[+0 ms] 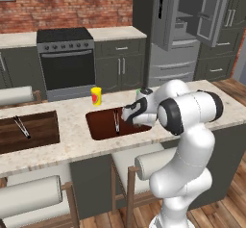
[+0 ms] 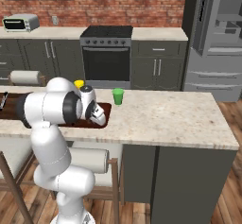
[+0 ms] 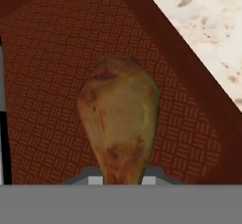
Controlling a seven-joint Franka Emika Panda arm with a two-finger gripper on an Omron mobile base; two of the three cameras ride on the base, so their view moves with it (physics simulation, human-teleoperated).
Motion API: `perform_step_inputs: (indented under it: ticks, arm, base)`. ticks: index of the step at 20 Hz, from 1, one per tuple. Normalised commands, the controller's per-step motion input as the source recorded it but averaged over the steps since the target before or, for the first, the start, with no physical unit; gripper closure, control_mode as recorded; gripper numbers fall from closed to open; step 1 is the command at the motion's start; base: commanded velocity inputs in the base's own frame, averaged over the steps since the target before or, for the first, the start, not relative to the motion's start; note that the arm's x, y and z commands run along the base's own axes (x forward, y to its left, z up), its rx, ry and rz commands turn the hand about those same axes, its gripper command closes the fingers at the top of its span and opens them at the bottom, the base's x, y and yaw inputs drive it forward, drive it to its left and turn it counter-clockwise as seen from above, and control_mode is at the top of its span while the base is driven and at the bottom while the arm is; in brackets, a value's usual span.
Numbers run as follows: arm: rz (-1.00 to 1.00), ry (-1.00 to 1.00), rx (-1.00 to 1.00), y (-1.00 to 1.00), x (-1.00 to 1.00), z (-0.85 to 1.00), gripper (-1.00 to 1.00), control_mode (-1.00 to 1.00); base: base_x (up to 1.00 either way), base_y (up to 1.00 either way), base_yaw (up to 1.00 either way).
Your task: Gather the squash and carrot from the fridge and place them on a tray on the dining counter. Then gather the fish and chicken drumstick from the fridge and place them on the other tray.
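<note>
A browned chicken drumstick [image 3: 119, 119] hangs by its narrow end in my gripper [image 3: 122, 180], which is shut on it. Right below it lies a red-brown tray [image 3: 47, 53] with a woven floor. That tray [image 1: 98, 126] sits in the dining counter near its middle, with my gripper [image 1: 127, 114] over its right end. From the right base view my gripper [image 2: 99, 117] points down at the tray [image 2: 107, 108]. A thin grey thing [image 1: 116, 121] lies in this tray; I cannot tell what it is. Squash, carrot and fish are out of view.
A second, darker tray [image 1: 41, 132] at the counter's left holds a thin grey thing [image 1: 21, 126]. A yellow cup [image 1: 96, 96] and a green cup [image 2: 117, 96] stand behind the near tray. The fridge [image 1: 185, 27] stands open beyond the counter. Stools [image 1: 29, 196] line the near side.
</note>
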Motion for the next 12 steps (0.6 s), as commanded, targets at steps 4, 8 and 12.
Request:
perform_step_inputs:
  ticks: [4,8,12]
  arm:
    - [0.00,0.00,0.00,0.05,0.01,-0.01,1.00,-1.00]
    - [0.00,0.00,0.00,0.00,0.00,0.00,1.00,-1.00]
    - [0.00,0.00,0.00,0.00,0.00,0.00,-1.00,-1.00]
  base:
    - [0.00,0.00,0.00]
    - [0.00,0.00,0.00]
    - [0.00,0.00,0.00]
